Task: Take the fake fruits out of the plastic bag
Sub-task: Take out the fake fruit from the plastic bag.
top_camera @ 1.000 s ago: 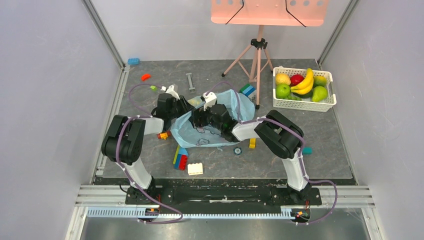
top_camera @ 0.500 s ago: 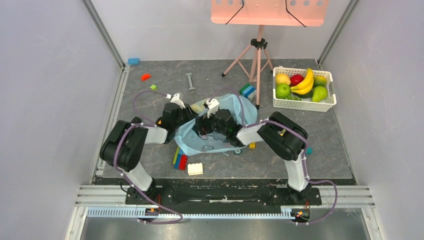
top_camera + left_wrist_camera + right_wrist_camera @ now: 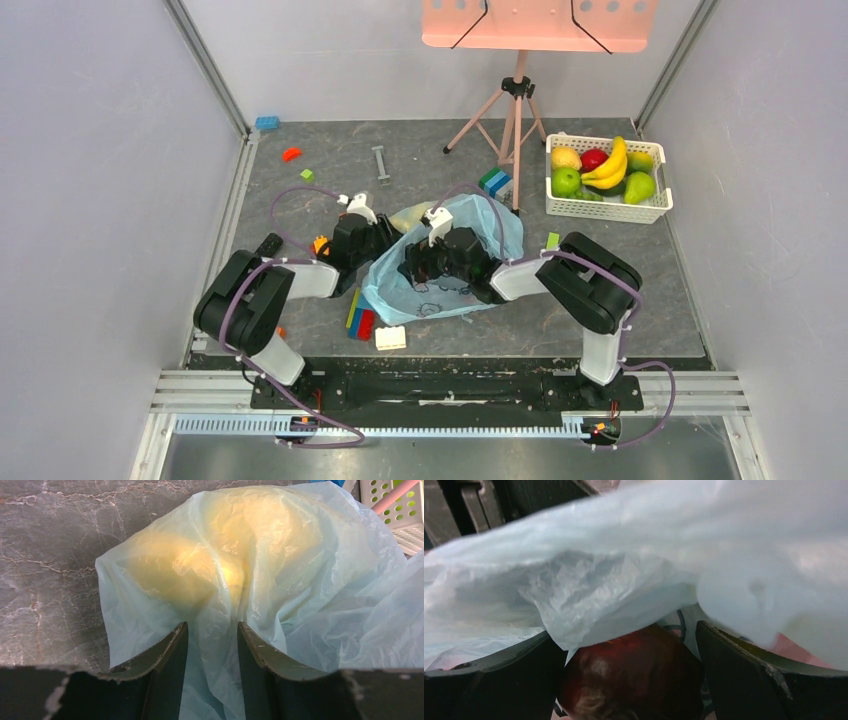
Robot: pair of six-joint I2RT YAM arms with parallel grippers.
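Both arms have swung nearer and to the right, dragging the plastic bag (image 3: pixel 492 215) along. My left gripper (image 3: pixel 209 635) is part open round a fold of it, with yellow fruits (image 3: pixel 200 570) bulging inside just beyond. My right gripper (image 3: pixel 623 630) looks clamped round the maroon fruit (image 3: pixel 634 675) under the film. My worry: the film snags on that fruit and the thin fold slips or tears when I pull.

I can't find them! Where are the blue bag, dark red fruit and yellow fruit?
blue bag (image 3: pixel 388 282): top view, near left part.
dark red fruit (image 3: pixel 634 680): right wrist view, shiny top.
yellow fruit (image 3: pixel 170 570): left wrist view, middle, through the bag.
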